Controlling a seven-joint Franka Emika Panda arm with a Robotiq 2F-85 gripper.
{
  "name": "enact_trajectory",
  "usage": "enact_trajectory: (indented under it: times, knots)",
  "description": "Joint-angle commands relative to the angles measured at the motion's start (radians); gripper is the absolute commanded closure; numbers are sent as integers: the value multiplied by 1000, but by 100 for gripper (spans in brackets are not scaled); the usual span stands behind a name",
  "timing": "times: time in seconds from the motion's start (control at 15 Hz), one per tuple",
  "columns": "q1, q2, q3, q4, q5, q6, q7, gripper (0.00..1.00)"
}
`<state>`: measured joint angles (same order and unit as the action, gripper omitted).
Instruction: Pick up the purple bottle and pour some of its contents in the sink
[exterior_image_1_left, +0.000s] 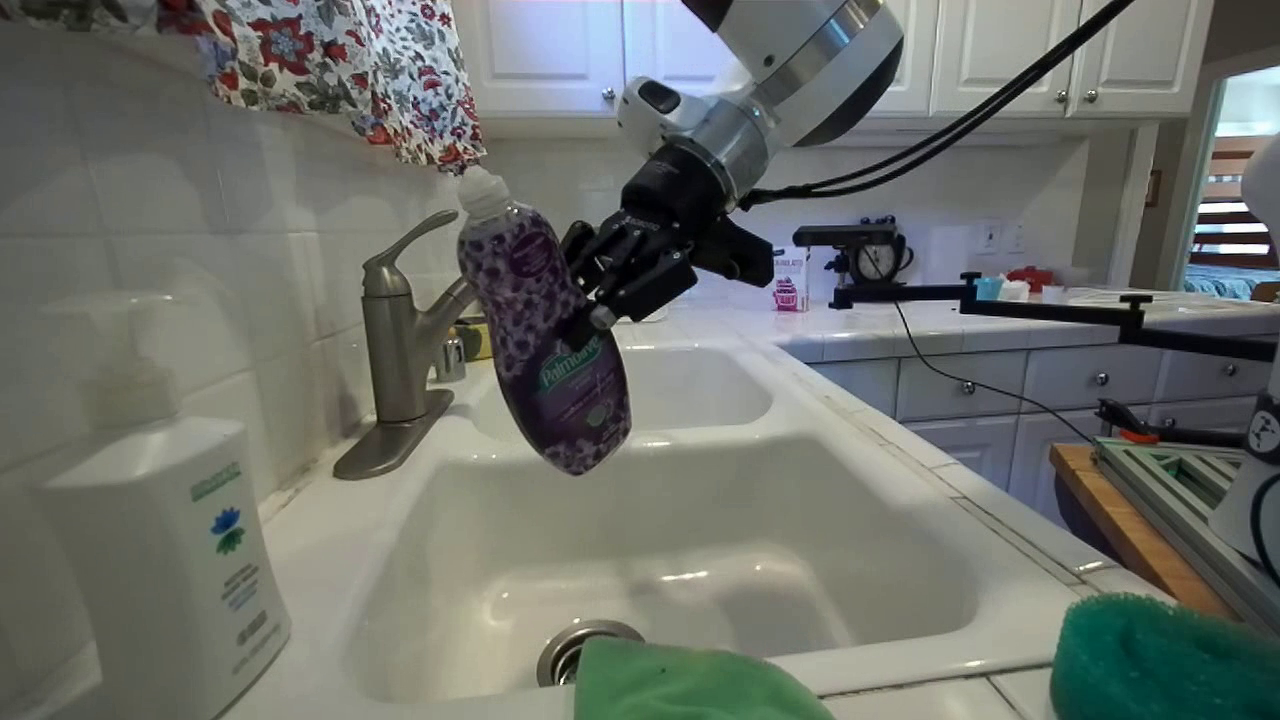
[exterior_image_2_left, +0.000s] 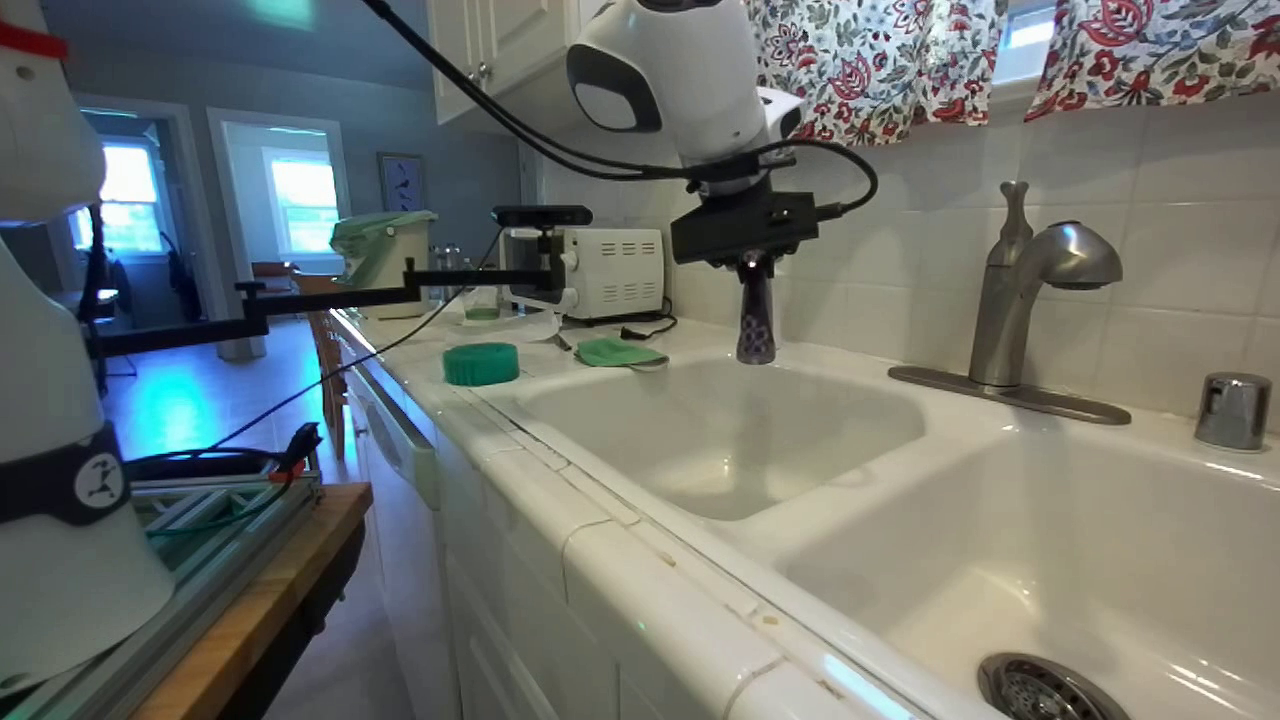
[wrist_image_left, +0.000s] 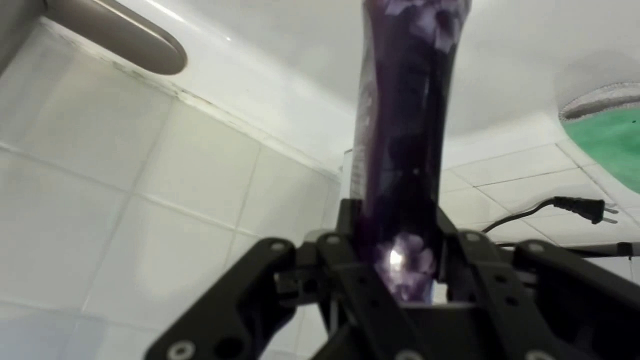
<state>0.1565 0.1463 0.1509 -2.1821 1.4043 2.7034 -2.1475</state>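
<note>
While poised above the large white double-basin sink (exterior_image_1_left: 760, 540), clasps curvy, white-capped purple plastic bottle (exterior_image_1_left: 530, 320), tilted cap-end up, in black two-fingered pincer (wrist_image_left: 397, 223) closed to bottle width.

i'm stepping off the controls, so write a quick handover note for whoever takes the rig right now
Black two-finger gripper: shut on the curvy clear plastic bottle of purple liquid.
Bottle: held up, leaning, white plastic cap uppermost; it looks to be above the large white double-basin sink, on the side of the thin green cloth.
Done: bottle gripped and lifted.
Left: tip it cap-down over the sink and pour some out. No stream of liquid shows; whether the cap is open I can't tell.
</note>
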Motion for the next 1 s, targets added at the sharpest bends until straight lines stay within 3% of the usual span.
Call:
enact_trajectory:
  times: [0.0,0.4,0.93]
  knots:
    - [12,-98,-4,-92,-106,54,82,90]
    - [-4,-185,-11,-184,-431,142,272,90]
    - [-84,-252,-11,-254,-979,180,612,90]
